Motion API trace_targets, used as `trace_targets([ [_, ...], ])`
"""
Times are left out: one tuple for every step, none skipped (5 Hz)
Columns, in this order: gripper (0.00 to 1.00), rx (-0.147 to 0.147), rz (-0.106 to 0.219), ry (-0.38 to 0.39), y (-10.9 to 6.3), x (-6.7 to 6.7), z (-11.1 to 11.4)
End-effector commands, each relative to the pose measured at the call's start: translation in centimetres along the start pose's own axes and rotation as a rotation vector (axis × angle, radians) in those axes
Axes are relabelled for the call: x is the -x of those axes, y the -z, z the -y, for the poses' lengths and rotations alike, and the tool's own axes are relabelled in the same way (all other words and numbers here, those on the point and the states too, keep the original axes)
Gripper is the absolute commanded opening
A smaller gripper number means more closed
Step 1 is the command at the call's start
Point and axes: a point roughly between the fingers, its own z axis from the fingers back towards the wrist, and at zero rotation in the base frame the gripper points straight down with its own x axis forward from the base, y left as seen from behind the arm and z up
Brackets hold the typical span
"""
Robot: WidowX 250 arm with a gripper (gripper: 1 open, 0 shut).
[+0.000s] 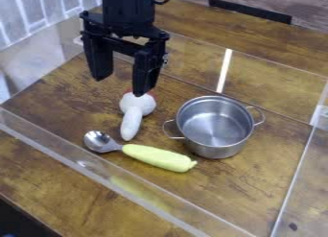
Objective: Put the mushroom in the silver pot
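While lying flat on wooden table (52, 174), mushroom (136, 114) sits left of silver pot (214, 126), close but apart. Long axis runs near-to-far, slightly tilted; thick cream stem end toward near edge, far end under gripper, cap not clearly seen. Gripper (123, 70): black, pointing down, fingers spread wide, hanging above mushroom's far end, holding nothing. Pot: round, shiny steel, two loop handles, lidless. Metal spoon (100, 141) near-left of mushroom; smooth yellow-green handle attached to its bowl. Clear plastic walls (294, 174) surround table.
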Motion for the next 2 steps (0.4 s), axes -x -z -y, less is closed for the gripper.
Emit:
trace_targets([
  [1.0,0.003,-0.028,-0.053,1.7,-0.2,-0.7],
  [1.0,0.0,-0.059,-0.015,3.8,-1.0,-1.3],
])
